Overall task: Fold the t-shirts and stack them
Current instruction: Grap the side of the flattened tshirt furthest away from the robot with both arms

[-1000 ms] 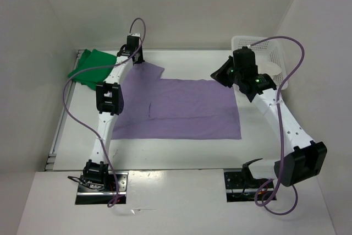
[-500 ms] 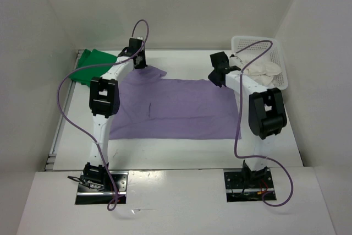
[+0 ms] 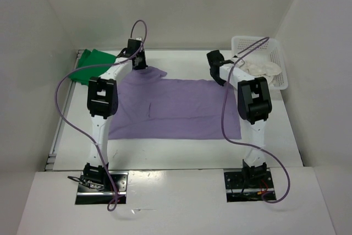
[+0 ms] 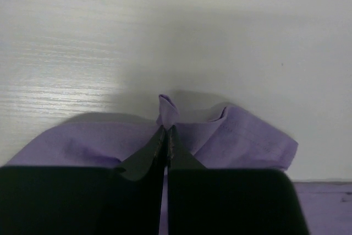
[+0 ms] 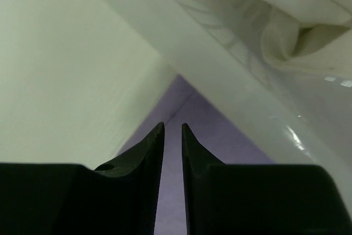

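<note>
1. The lavender shirt (image 3: 181,111) lies spread flat on the worktop (image 3: 176,149). Its far left corner is drawn up into a small tuft in the left claw (image 4: 166,133), whose fingers are pressed together on the cloth
2. Over the last second the right claw (image 5: 172,129) has swung in from higher up beside the basket (image 3: 258,41). It now hangs low at the shirt's far right corner, its fingers a narrow slit apart with nothing between them; lavender cloth shows just below and ahead of the tips
3. This looks like the set-up for a two-corner fold: one far corner is held and the other is not yet gripped, so the right claw probably has to close on cloth before anything is pulled
4. The green shirt (image 3: 93,64) lies just left of the left claw, and the cream shirt (image 3: 264,70) sits in the basket just right of the right claw
5. The basket wall runs close along the right claw's right side, so there is little room that way. Open room lies back toward the arm bases, across the shirt to the bare worktop past its near hem
</note>
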Motion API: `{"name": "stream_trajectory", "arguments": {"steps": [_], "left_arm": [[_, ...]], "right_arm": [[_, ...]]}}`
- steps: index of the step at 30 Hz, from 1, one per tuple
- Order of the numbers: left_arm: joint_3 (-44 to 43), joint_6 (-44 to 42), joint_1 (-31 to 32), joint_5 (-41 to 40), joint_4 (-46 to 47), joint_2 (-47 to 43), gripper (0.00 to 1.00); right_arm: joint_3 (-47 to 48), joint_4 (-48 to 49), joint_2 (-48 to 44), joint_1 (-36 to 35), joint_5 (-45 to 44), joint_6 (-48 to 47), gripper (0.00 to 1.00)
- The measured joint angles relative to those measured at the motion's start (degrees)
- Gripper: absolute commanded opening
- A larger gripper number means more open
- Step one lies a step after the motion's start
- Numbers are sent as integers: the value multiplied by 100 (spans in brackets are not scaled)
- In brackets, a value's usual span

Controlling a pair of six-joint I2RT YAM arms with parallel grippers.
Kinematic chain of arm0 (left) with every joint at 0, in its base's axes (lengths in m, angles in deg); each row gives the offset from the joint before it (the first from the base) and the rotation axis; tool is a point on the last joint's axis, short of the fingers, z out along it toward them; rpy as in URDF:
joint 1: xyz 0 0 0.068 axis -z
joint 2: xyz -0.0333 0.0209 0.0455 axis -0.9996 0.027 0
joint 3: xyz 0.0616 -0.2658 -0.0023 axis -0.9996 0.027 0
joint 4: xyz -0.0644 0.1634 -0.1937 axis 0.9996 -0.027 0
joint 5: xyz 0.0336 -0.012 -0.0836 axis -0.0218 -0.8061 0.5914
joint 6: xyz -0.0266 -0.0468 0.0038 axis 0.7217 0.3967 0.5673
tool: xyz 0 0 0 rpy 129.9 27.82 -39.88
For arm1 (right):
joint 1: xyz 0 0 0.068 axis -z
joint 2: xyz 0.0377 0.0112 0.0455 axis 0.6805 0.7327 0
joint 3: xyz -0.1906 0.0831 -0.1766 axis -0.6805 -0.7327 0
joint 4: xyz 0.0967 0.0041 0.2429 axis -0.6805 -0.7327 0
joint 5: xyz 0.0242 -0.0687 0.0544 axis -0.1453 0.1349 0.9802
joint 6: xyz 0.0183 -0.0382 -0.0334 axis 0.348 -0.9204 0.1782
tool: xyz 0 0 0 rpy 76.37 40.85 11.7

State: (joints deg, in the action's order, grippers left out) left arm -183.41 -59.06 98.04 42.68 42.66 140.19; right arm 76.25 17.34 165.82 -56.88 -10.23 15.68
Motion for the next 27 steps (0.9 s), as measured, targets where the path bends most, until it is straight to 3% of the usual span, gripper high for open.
{"name": "stream_trajectory", "arguments": {"steps": [15, 27], "left_arm": [[804, 144, 129, 260, 481, -807, 4], [1121, 155, 199, 299, 590, -1005, 4]], "right_arm": [[428, -907, 492, 118, -380, 721, 31], [1473, -1233, 920, 284, -382, 603, 39]]}}
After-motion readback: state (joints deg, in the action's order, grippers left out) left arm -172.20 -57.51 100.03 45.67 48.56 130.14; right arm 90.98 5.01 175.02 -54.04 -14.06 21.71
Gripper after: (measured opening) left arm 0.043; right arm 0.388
